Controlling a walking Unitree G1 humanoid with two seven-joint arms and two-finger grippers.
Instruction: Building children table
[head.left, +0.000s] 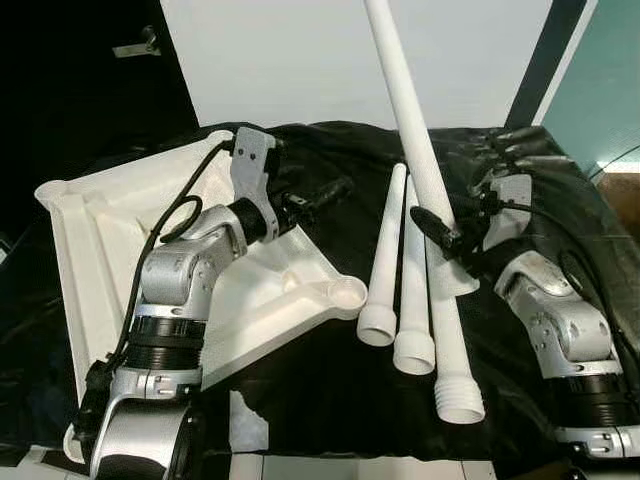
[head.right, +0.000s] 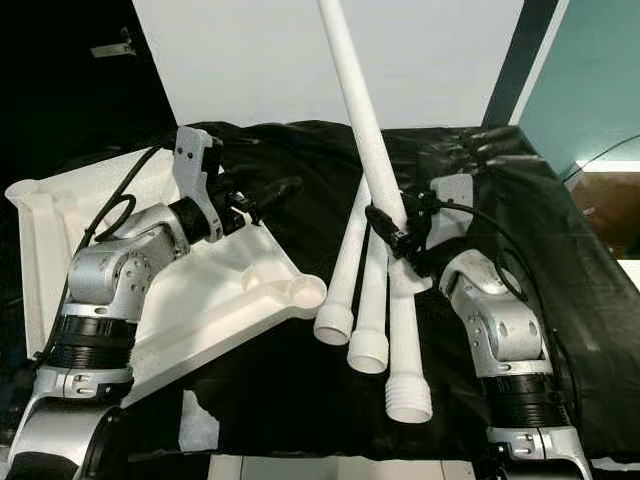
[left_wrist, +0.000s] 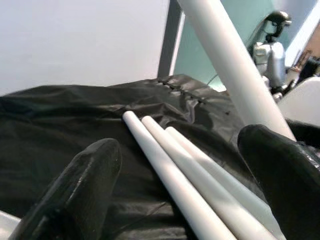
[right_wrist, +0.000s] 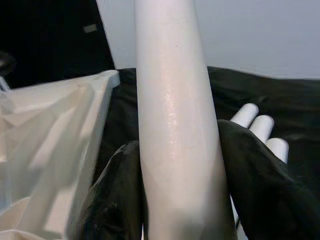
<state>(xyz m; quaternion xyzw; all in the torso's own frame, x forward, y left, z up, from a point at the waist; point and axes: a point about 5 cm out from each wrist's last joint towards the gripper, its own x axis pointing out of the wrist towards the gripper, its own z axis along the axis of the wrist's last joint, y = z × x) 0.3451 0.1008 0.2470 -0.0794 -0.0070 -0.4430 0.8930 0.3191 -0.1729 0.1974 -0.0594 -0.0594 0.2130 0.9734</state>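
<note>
One white table leg (head.left: 415, 130) stands clamped in the right gripper (head.left: 443, 232).

text check | I can read no lettering, labels, brand marks or numbers anywhere | white table legs (head.left: 400, 270): plain, unmarked | white tabletop (head.left: 110, 250): bare moulded plastic, no print I can make out | black cover sheet (head.left: 330, 170): no markings
</note>
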